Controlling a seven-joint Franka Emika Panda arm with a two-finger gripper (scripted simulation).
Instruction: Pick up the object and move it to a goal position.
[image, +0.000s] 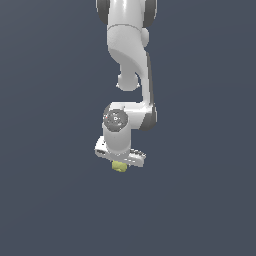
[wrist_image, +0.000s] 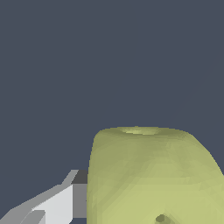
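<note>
One arm (image: 131, 65) is all that occupies the exterior view: the white Franka reaches down from the top edge, its wrist folded so that the hand points straight down, and beneath the flat bar of the hand the jaws (image: 120, 162) are almost wholly hidden by the hand itself. The yellow-green lump (image: 118, 166) peeps out directly under that bar, tucked up against the hand instead of lying apart from it, which is where it would sit if it were being carried. Around it is only even dark blue-grey; no counter edge, shadow or goal marker shows, so I cannot tell whether the lump is lifted or resting on a surface, nor how near the goal lies. From this view alone the jaws' state cannot be read. The wrist view settles more: the lump (wrist_image: 151, 175) fills the lower part of the picture, very close to the camera, faceted and rounded with a small dark pit low on its face, and one grey-and-white finger (wrist_image: 65, 203) lies flush against its side. The other finger is hidden behind the lump. Such contact and centring suggest the jaws are closed on the lump, holding it for the move.
</note>
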